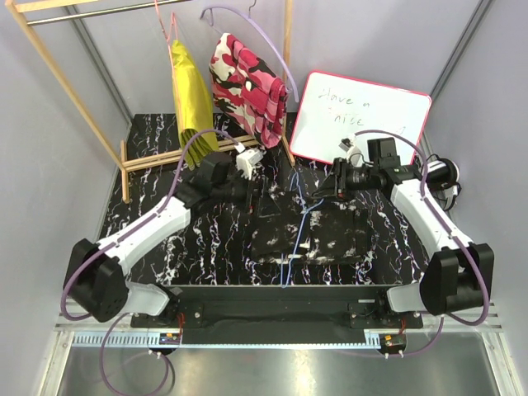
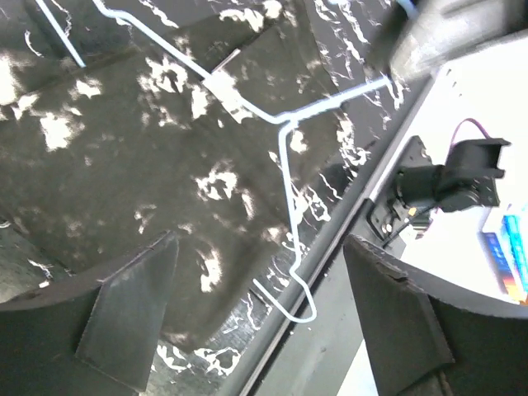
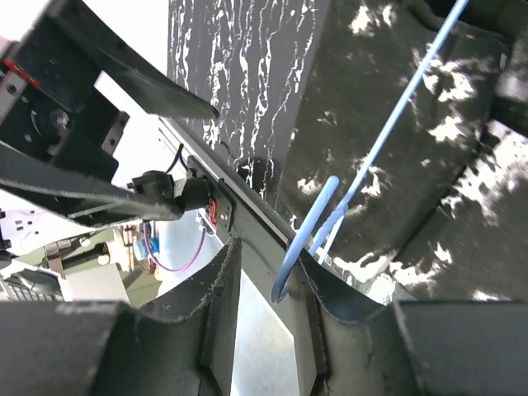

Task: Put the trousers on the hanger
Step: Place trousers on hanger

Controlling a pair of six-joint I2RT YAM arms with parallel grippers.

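Not done yet, I'd say: floppy black white-blotched trousers (image 1: 330, 239) lie under the thin light-blue wire hanger (image 2: 288, 177), left gripper (image 2: 262, 247) and right gripper (image 3: 271, 252) open.

Pale grey walls (image 1: 371, 37), wooden clothes rail (image 1: 68, 87) at ten o'clock, whiteboard (image 1: 359, 124) at one o'clock, black white-veined worktop (image 1: 150, 136).

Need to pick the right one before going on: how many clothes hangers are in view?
3. The thin light-blue wire hanger lies on the black white-blotched fabric trousers; a pink wire hanger and a larger lilac hanger hang at the back. None looks hidden.
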